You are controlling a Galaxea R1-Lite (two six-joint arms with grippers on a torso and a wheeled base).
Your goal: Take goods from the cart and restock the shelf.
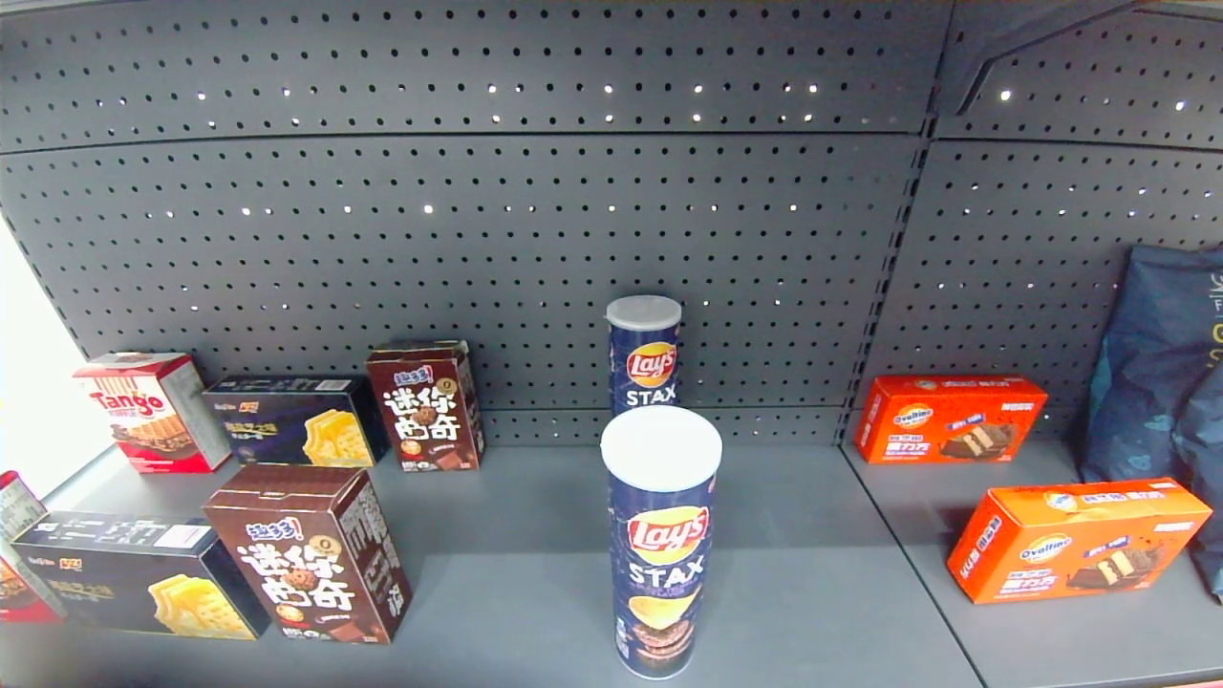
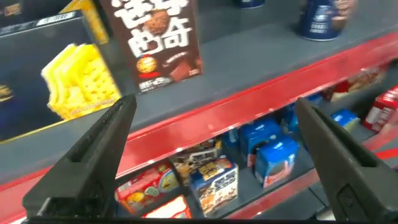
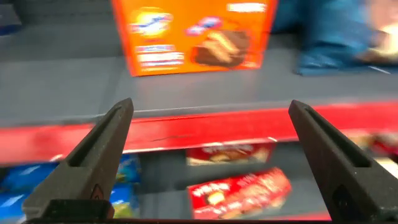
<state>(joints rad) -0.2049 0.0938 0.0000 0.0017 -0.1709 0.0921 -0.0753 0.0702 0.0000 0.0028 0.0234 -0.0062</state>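
On the grey shelf stand two dark blue chip cans: one in front and one behind it against the pegboard. My left gripper is open in front of the shelf's red edge, below a brown cookie box, with nothing between its fingers. My right gripper is open too, empty, before the red shelf edge under an orange box.
Brown, black-and-yellow and red boxes fill the shelf's left side. Two orange boxes and blue bags sit right. A lower shelf holds blue packs and red packs. Bare shelf flanks the cans.
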